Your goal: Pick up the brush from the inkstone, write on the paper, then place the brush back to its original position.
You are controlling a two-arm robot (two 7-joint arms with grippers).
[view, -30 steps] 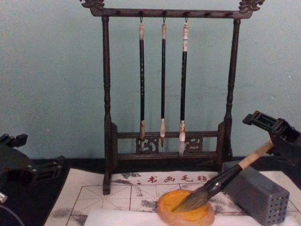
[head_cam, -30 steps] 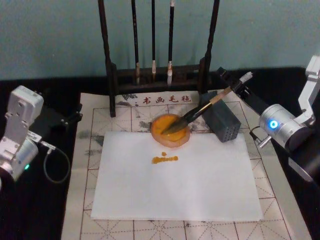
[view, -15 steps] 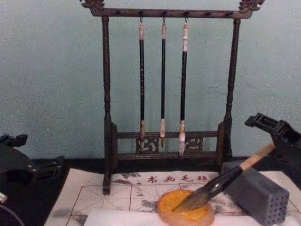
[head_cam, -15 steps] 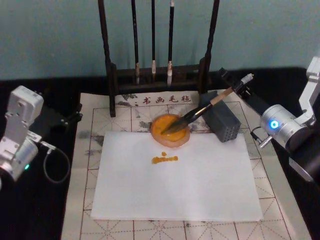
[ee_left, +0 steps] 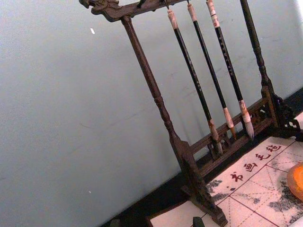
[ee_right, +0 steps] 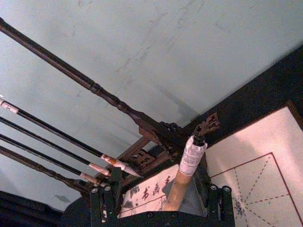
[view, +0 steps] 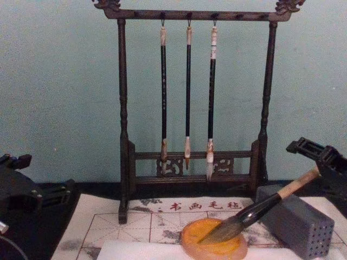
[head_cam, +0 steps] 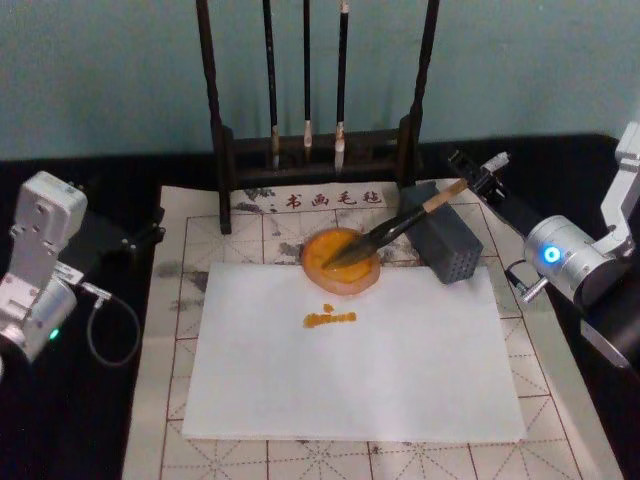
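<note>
Brush (head_cam: 395, 228) looked light, stiff and soft-tufted, its handle end between your right gripper's (head_cam: 478, 178) spread fingers, tuft in inkstone (head_cam: 310, 266); mid-handle suited you; left gripper (head_cam: 140, 238) sat parked left.

A: Back wall?
B: Plain pale teal wall (view: 59, 81), faint scuffs, fills everything behind the setup. Even light, no hard shadows.
A: Furniture?
B: Dark wooden brush rack (view: 123, 135) upright near the wall, carved top bar, three thin brushes (view: 187, 92) hanging from it.
A: Surface?
B: Black bench (head_cam: 120, 400). Gridded felt mat (head_cam: 240, 225) lies on it, red lines, red characters along the far edge, grey ink smudges. The rack's feet sit at the mat's far edge.
</note>
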